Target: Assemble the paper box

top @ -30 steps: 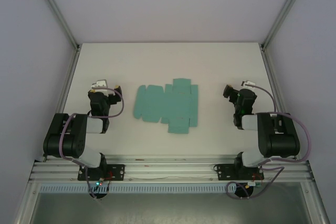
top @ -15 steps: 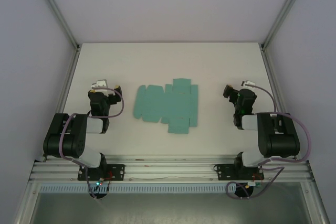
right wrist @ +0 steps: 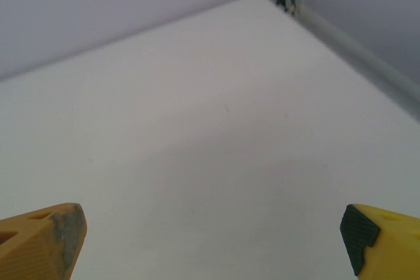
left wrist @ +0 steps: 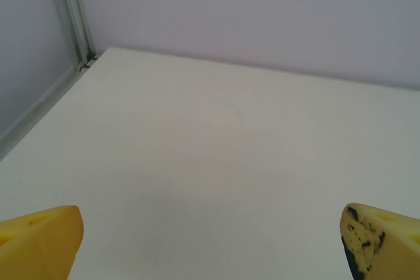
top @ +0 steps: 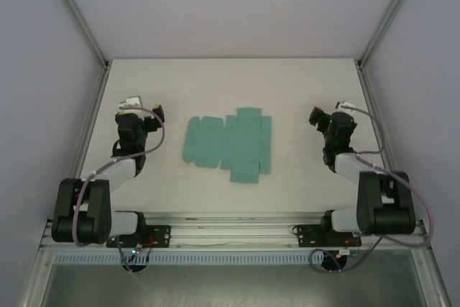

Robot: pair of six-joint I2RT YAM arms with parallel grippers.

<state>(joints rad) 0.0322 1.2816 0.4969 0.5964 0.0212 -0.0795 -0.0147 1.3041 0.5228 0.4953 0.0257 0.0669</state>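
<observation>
The paper box point(top: 230, 144) lies as a flat teal-green die-cut sheet with flaps in the middle of the white table point(top: 230, 84). My left gripper point(top: 147, 113) hangs over bare table to the sheet's left, clear of it. In the left wrist view its yellow fingertips point(left wrist: 39, 240) stand far apart with nothing between them. My right gripper point(top: 323, 115) is to the sheet's right, also apart from it. Its yellow fingertips point(right wrist: 41, 240) are spread wide in the right wrist view over bare table.
White walls with metal corner posts point(top: 75, 12) enclose the table on three sides. A metal rail point(top: 230, 231) carrying both arm bases runs along the near edge. The left wrist camera faces the back-left corner point(left wrist: 82, 63); the right wrist camera faces the back-right corner point(right wrist: 289, 1).
Both arms have risen, so each gripper now sits slightly higher above the table. The sheet has not moved.
</observation>
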